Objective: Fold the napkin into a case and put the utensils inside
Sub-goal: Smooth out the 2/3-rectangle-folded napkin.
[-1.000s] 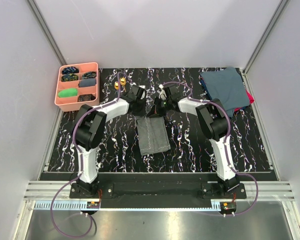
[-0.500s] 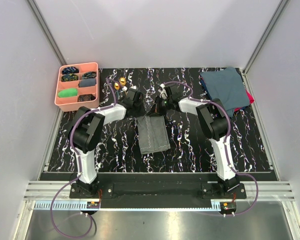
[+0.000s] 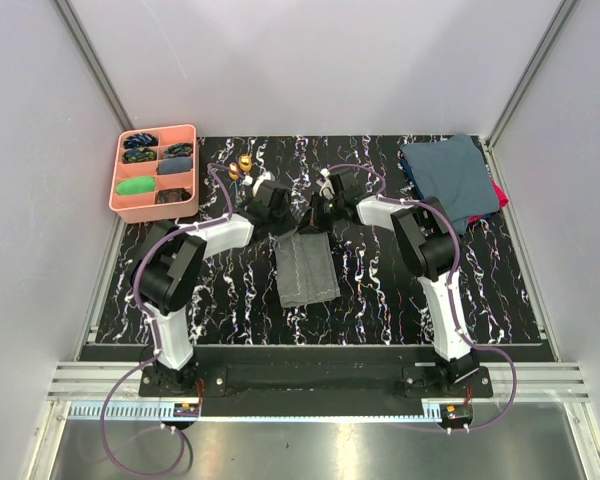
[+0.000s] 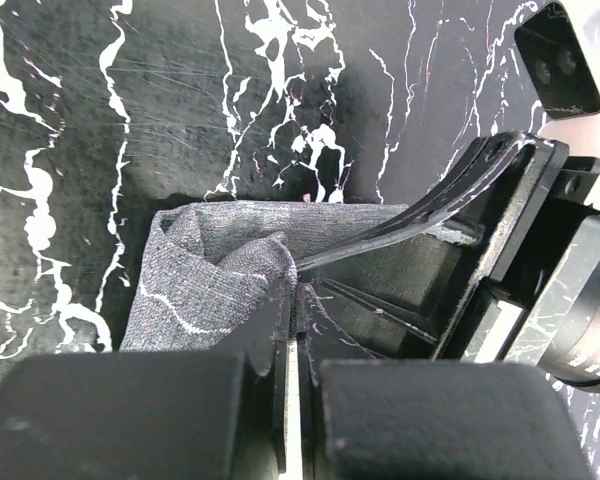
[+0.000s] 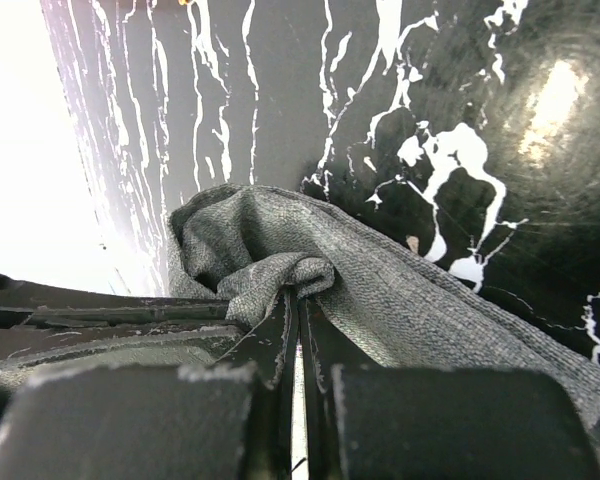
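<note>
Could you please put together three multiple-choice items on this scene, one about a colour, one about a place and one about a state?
1. What colour is the napkin?
A. Pink
B. Grey
C. Green

2. Where do the utensils lie?
A. Inside the napkin
B. On the blue-teal cloths
C. On the table, just right of the pink tray

3. How do the left hand and the right hand stand?
A. Both shut on the napkin's far edge
B. Both open above it
C. One shut, one open

Answers:
1 B: grey weave shows in every view.
2 C: they glint on the marbled top beside the tray.
3 A: each wrist view shows fabric pinched between closed fingers.
</note>
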Available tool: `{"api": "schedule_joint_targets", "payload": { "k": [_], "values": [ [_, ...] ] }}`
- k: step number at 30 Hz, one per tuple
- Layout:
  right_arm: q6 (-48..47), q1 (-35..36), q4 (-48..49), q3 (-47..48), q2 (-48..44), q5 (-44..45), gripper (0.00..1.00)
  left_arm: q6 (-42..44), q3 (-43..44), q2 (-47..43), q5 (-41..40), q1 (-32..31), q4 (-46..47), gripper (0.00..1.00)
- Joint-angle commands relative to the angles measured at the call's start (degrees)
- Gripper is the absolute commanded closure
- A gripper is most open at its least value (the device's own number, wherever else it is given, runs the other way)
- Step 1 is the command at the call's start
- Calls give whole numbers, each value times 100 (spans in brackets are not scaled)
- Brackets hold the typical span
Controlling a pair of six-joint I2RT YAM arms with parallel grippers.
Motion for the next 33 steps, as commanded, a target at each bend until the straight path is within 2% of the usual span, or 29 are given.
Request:
{"api": "schedule_joint_targets", "payload": {
  "k": [1,4,9,12,14,16,17,21,24,28,29,33],
  "values": [
    [-113,-11,-4,107,97,98,100,-289,45,100,65,3,439,100],
    [-183,-20,-30,116,167,37,100,-298,-52,178,188,116,528,100],
    [-262,-20,-65,186,141,19,100,52,210,416,485,345,440,89],
    [-297,-20,-109,195,88,63,100,421,526,486,574,416,168,78],
    [-280,-20,-118,212,62,71,100,580,642,434,645,416,-42,63],
    [-280,-20,-127,256,79,71,100,669,712,338,681,425,-131,57],
    [-271,-20,-145,282,88,54,100,721,721,189,681,425,-166,50],
    [-297,-20,-189,309,88,45,98,880,713,-268,628,434,-359,36],
    [-332,-28,-259,344,71,72,97,959,537,-743,461,486,-552,33],
    [-376,-28,-338,344,44,98,94,986,116,-1331,84,591,-755,39],
    [-403,-20,-373,344,36,98,85,994,-94,-1394,57,618,-764,39],
    [-534,-20,-496,213,-288,343,71,1091,-544,-1535,39,767,-632,57]
  ]
}}
